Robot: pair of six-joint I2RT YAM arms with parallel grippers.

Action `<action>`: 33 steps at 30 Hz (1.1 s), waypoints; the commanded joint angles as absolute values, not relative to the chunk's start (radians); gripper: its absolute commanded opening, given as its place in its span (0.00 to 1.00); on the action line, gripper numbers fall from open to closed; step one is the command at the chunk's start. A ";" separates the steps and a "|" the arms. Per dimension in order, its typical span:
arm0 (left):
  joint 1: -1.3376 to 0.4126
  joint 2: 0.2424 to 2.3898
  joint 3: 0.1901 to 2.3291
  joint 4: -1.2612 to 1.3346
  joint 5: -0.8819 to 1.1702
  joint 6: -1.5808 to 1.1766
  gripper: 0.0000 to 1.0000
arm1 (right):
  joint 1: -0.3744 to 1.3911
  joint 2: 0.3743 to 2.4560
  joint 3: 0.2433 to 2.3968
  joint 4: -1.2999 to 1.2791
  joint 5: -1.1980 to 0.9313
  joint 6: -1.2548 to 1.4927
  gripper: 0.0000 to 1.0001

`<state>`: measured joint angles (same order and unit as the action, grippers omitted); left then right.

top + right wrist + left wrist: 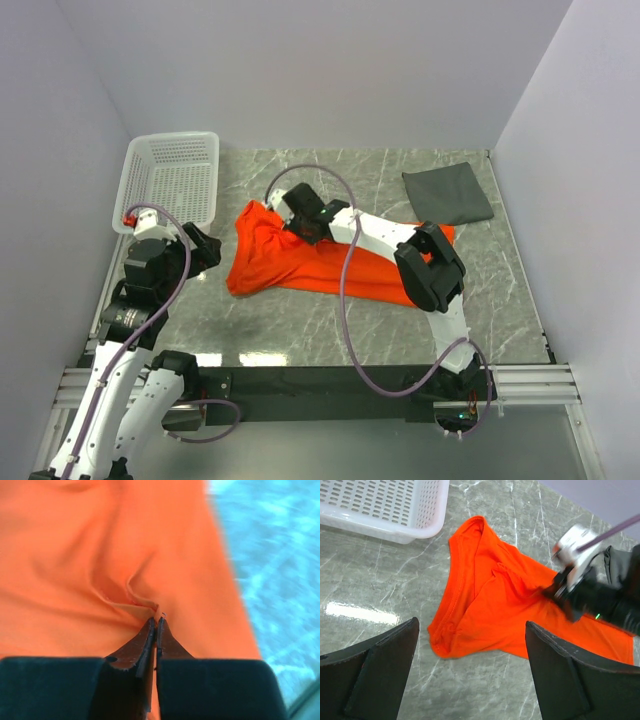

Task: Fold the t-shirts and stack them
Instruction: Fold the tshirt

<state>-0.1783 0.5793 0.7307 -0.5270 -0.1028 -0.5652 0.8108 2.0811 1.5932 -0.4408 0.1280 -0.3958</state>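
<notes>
The orange t-shirt (300, 262) lies crumpled across the middle of the table, and it fills the right wrist view (75, 555). My right gripper (297, 222) is down on its upper left part, and in its own view (156, 621) it is shut on a pinched fold of the orange cloth. The dark grey t-shirt (447, 192) lies folded flat at the back right. My left gripper (205, 250) hangs open at the left, just short of the orange t-shirt (490, 605); between its fingers (375, 665) the shirt's left end shows, with bare table around it.
A white lattice basket (172, 178) stands at the back left, its corner showing in the left wrist view (380, 505). Walls close in the marble table (320, 330) on three sides. The right arm's cable loops over the shirt.
</notes>
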 commanded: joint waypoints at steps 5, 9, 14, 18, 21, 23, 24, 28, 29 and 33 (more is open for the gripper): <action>-0.173 0.574 0.723 -0.485 -0.101 -0.566 0.92 | 0.747 2.123 1.671 -0.420 0.224 -0.265 0.37; -0.173 0.590 0.718 -0.479 -0.084 -0.566 0.92 | 0.739 2.099 1.651 -0.426 0.212 -0.267 0.56; -0.173 0.635 0.713 -0.476 -0.054 -0.574 0.91 | 0.726 2.010 1.626 -0.466 0.140 -0.304 0.60; -0.173 0.716 0.712 -0.508 0.008 -0.646 0.87 | 0.681 1.901 1.582 -0.584 -0.131 -0.441 0.61; -0.173 0.811 0.684 -0.545 0.092 -0.767 0.74 | 0.643 1.784 1.478 -0.652 -0.354 -0.554 0.61; -0.175 0.859 0.605 -0.510 0.188 -0.847 0.67 | 0.627 1.682 1.346 -0.637 -0.388 -0.590 0.61; -0.175 0.876 0.577 -0.467 0.204 -0.866 0.62 | 0.621 1.646 1.297 -0.624 -0.391 -0.594 0.61; -0.190 0.911 0.488 -0.382 0.204 -0.908 0.61 | 0.531 1.469 1.088 -0.600 -0.403 -0.581 0.61; -0.198 0.925 0.482 -0.370 0.204 -0.904 0.61 | 0.497 1.448 1.068 -0.612 -0.419 -0.580 0.61; -0.227 1.026 0.491 -0.313 0.172 -0.879 0.61 | 0.269 1.367 1.025 -0.667 -0.491 -0.595 0.60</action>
<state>-0.2081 0.9833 0.4660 -0.4286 0.1646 -0.8631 0.3992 1.4288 1.0374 -0.6331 -0.4149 -0.5690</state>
